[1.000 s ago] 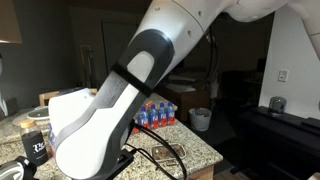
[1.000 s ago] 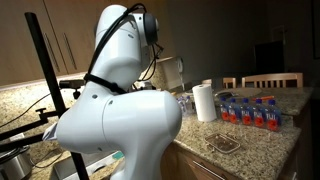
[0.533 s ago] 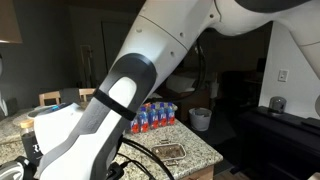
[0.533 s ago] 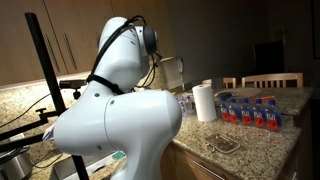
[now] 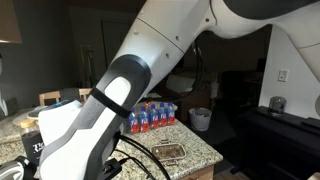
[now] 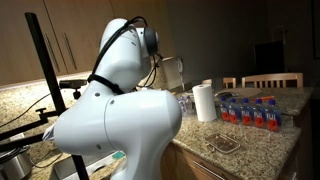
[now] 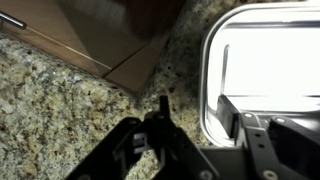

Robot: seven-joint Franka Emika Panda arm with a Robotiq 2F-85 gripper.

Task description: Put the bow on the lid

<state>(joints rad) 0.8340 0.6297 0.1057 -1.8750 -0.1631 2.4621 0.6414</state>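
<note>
In the wrist view a metal sink with rounded corners is set into the speckled granite counter (image 7: 60, 100). My gripper (image 7: 195, 115) is open and hovers above the counter by the sink's edge. The lid (image 5: 168, 152), a flat shallow rectangular cover, lies on the counter near its front edge and also shows in an exterior view (image 6: 225, 142). The gripper is out of sight in both exterior views.
A paper towel roll (image 6: 204, 102) stands by a pack of bottles (image 6: 255, 112), which also shows in an exterior view (image 5: 150, 118). A round pale dish (image 5: 201, 119) sits beyond. A wooden cabinet front (image 7: 100, 30) borders the counter. Cables trail near the lid.
The arm shifted slightly between the earliest frames, then held nearly still. The lid has not moved.
</note>
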